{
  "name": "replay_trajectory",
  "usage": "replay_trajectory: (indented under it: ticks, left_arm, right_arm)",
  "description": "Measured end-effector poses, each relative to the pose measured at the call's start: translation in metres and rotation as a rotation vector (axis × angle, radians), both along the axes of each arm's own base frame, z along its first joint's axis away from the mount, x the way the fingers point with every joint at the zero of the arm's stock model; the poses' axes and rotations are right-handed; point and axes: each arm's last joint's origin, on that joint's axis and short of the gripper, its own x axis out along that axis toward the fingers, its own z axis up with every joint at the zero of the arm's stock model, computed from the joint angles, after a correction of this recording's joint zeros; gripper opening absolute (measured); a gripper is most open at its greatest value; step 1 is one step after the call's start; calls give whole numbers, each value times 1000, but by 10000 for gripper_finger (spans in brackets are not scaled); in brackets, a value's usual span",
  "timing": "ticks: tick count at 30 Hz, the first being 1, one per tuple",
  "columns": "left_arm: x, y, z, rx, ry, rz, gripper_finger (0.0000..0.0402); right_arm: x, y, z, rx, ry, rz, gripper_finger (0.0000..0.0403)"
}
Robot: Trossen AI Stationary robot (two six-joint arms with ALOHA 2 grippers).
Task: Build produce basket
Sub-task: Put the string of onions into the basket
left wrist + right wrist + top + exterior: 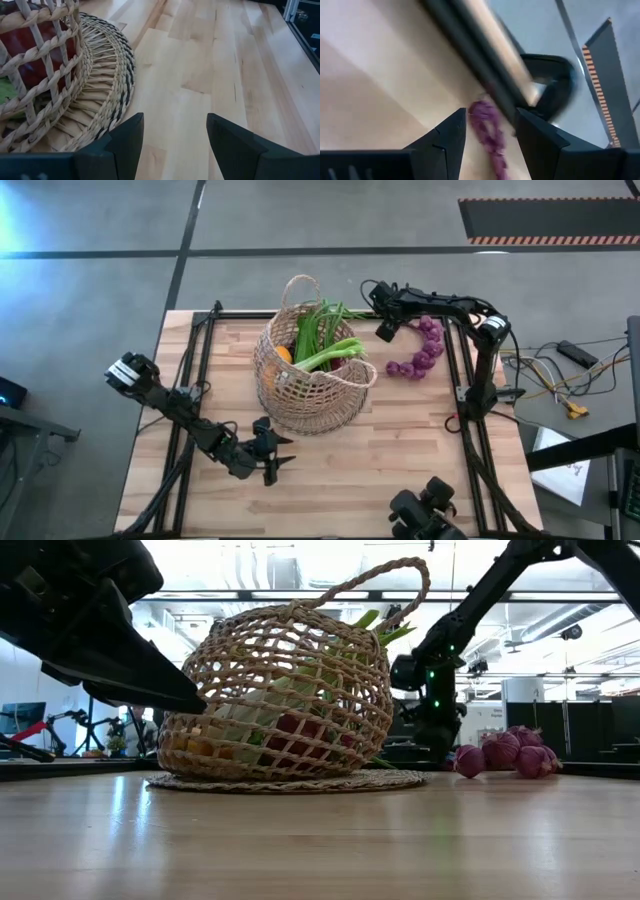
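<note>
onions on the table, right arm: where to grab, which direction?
Probably from above, at the bunch's far end. The purple onions lie flat on the table in a curved string right of the basket, clear of it. The open right gripper hovers near that end; close across the narrow strand, not along it.

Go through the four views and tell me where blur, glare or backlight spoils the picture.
Right wrist view: streaked by motion blur, the purple onions smeared between the open right tool. Low view: bright ceiling lights behind the basket leave the arms as dark silhouettes. High view: blue-white glare at the floor's upper left corner. Left wrist view: sharp and evenly lit, the left tool open over the table.
</note>
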Motion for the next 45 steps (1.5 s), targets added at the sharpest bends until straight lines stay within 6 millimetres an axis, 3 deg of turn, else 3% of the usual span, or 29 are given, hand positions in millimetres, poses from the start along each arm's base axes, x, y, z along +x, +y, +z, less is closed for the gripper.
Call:
replay_trajectory:
  ticks: [5, 9, 14, 19, 25, 31, 41, 45]
  left_arm:
    - [0, 0, 0, -1, 1, -2, 201]
    - [0, 0, 0, 0, 1, -1, 201]
    - [0, 1, 0, 0, 2, 1, 201]
    - [0, 1, 0, 0, 2, 1, 201]
    - [0, 1, 0, 0, 1, 1, 201]
    - [0, 1, 0, 1, 2, 1, 201]
    - [1, 1, 0, 9, 2, 0, 201]
    - [1, 1, 0, 9, 2, 0, 201]
  right_arm:
    - [0, 1, -20, 34, 62, 34, 154]
    - [-1, 0, -27, 10, 108, 28, 111]
    - [-1, -1, -27, -12, 124, 25, 28]
    - [0, 6, -8, -81, 142, 4, 19]
    - [5, 36, 48, -168, 37, 9, 15]
    - [-2, 82, 118, -292, -147, 37, 14]
    - [-32, 171, 262, -719, -584, 61, 13]
    - [-40, 198, 306, -801, -798, 130, 13]
